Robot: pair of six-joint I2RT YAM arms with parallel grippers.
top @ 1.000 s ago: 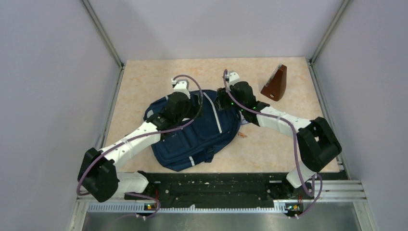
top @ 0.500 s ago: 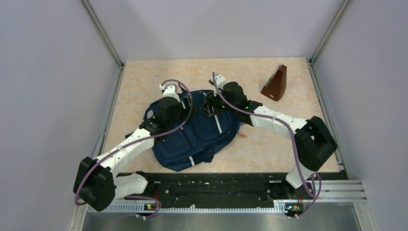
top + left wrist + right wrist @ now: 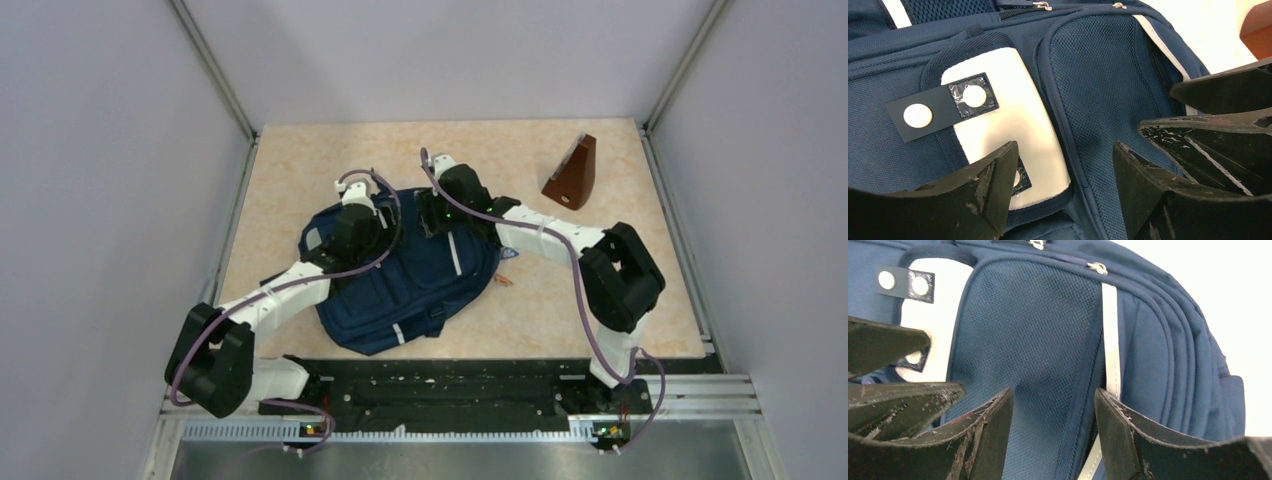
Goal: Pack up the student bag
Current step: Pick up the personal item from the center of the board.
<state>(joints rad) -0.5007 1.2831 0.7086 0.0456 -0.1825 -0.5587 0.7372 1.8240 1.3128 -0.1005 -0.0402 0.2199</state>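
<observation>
**A:** Where did we stand? The student bag (image 3: 400,285) lay flat near the middle of the counter (image 3: 300,160), a little toward its left edge. Its front pockets faced up and its zips looked closed.

**B:** Both our arms reached over its far end. The left jaws and right jaws hovered close together, each pair parted and gripping nothing.

**A:** The brown wedge (image 3: 572,175) stood well apart, by the far right corner. We judged that opening the bag came first.

**B:** Agreed. We reckoned it best for one pair to pin the fabric. The other would pinch a zipper pull (image 3: 1096,267) squarely and draw it along the seam, never upward.
</observation>
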